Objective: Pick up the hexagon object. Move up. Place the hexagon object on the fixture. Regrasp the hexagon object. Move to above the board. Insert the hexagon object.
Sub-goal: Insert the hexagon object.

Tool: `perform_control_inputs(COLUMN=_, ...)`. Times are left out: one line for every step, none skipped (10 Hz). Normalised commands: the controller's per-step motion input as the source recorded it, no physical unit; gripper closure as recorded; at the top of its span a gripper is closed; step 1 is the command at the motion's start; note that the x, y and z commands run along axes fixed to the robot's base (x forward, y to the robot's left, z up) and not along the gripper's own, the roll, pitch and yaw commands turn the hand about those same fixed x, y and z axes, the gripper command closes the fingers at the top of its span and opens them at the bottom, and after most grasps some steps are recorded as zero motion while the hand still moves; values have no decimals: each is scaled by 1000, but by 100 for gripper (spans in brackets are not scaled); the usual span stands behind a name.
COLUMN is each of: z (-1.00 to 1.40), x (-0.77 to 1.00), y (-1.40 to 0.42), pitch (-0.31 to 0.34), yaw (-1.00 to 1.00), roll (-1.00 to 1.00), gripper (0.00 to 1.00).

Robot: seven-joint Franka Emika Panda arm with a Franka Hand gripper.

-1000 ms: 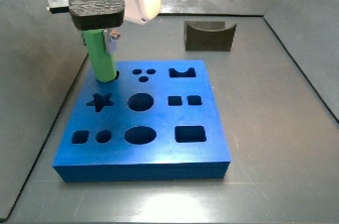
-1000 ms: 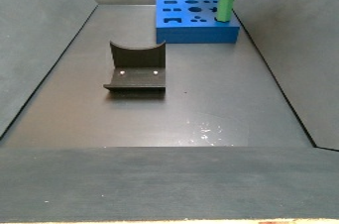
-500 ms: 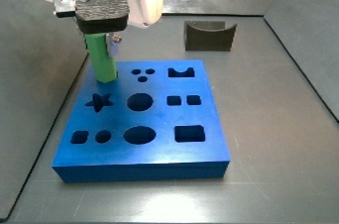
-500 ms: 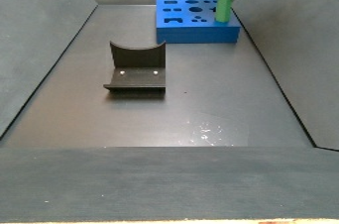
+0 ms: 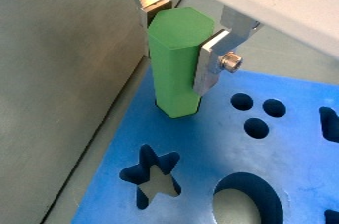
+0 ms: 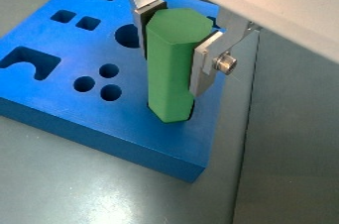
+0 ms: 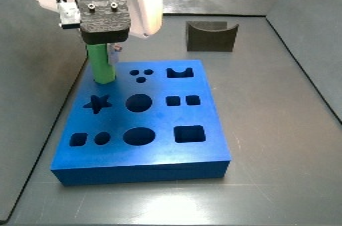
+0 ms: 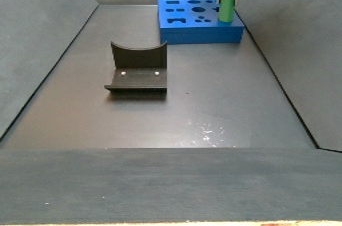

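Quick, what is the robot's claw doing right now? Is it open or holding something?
Gripper: shut on the hexagon object, holding it upright over a corner of the board.

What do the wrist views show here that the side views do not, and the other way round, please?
Only the wrist views show close up the silver fingers clamped on the hexagon object's flat sides and its lower end at the board's corner hole. Only the side views show the fixture, standing bare on the floor apart from the board. Both show the gripper holding the upright green prism over the blue board.
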Motion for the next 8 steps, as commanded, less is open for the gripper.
perform_control_inputs(z=-1000, x=143, y=0, pitch=0, yaw=-34, roll=0, gripper=100)
perform_control_inputs(z=-1000, x=274, y=0, pitch=0, yaw=-174, roll=6, gripper=100)
perform_control_inputs(z=-1000, x=403, y=0, pitch=9, yaw=-260, roll=11, gripper=100)
perform_control_inputs(z=-1000, x=789, y=0, pitch=89, yaw=-186, roll=0, gripper=100)
perform_control_inputs(z=-1000, x=1000, y=0, pitch=0, yaw=-100, roll=0, gripper=100)
perform_control_inputs(z=-1000, x=1000, y=106, pitch=11, yaw=-51, roll=0, gripper=100)
perform_control_inputs(z=23, x=94, y=0, pitch=103, yaw=-71, roll=0, gripper=100)
perform_control_inputs(z=-86, x=0, y=0, pitch=0, yaw=0, roll=31, gripper=100)
